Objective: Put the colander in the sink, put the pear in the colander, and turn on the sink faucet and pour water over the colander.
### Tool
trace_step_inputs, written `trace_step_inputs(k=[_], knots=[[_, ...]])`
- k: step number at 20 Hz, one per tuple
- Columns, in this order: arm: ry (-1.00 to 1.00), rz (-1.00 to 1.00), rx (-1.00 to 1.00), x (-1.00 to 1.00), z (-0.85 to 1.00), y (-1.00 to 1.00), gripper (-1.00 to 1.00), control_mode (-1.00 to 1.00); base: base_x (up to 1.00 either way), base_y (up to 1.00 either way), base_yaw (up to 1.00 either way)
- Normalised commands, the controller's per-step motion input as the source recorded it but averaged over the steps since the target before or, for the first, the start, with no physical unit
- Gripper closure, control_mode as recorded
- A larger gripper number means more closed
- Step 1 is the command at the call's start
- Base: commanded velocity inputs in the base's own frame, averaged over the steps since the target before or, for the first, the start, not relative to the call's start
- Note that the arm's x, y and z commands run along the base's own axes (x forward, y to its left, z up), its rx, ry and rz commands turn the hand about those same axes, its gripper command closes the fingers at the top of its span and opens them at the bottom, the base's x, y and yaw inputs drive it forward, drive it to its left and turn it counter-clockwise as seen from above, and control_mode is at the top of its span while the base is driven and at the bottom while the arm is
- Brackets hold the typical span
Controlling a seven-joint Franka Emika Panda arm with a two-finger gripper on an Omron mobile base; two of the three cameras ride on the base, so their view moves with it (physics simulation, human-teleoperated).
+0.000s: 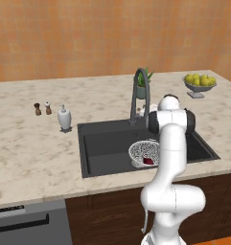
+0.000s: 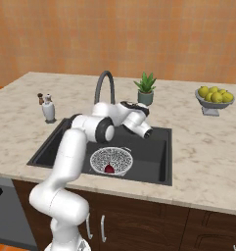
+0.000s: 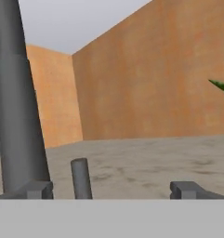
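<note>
Colander (image 1: 144, 153) sits in the sink (image 1: 102, 143), toward the front edge, right of centre in the left base view. Pear (image 2: 109, 168) lies inside it, a dark red spot low in the mesh. Two steps look done; the faucet is what's left.

Your gripper (image 3: 111, 189) is up behind the basin at the base of the faucet (image 2: 104, 87). Hand view: the two finger tips stand spread well apart, nothing between them. The thick dark faucet column (image 3: 18, 107) rises just beside the left tip; a short dark upright post (image 3: 81, 178), likely the handle lever, stands in the gap, nearer the left tip. Whether it touches either tip I cannot tell.

Advice for this step:
- Treat the short post as your target, not the column. Pushing the column would only swing the spout.
- Contact the post with the side of one finger and sweep it; a full pinch seems unnecessary.
- Move slowly; clearance between the left tip and the column is tight.
- Check the spout end (image 1: 146, 72) against the colander. From the base views it seems to arch over the rear of the basin, while the colander sits forward, so you may need to swing the spout afterwards.

Potted plant (image 2: 146, 88) is near the hand's right side; keep clear of it.
</note>
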Motion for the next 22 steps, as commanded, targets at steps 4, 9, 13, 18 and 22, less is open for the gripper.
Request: trace_step_inputs(k=[4,9,13,18,22], knots=[[0.01,0.00,0.00,0.48,-0.36,0.00,-1.00,-1.00,0.00,0.00,0.00],[0.00,0.00,0.02,0.39,-0.28,-0.08,1.00,-1.00,0.00,0.00,0.00],[0.00,0.00,0.06,0.12,-0.02,-0.29,1.00,-1.00,0.00,0.00,0.00],[0.02,-0.04,0.10,0.00,0.00,-0.58,1.00,-1.00,0.00,0.00,0.00],[0.11,-0.11,0.11,0.00,-0.04,-0.88,1.00,-1.00,0.00,0.00,0.00]])
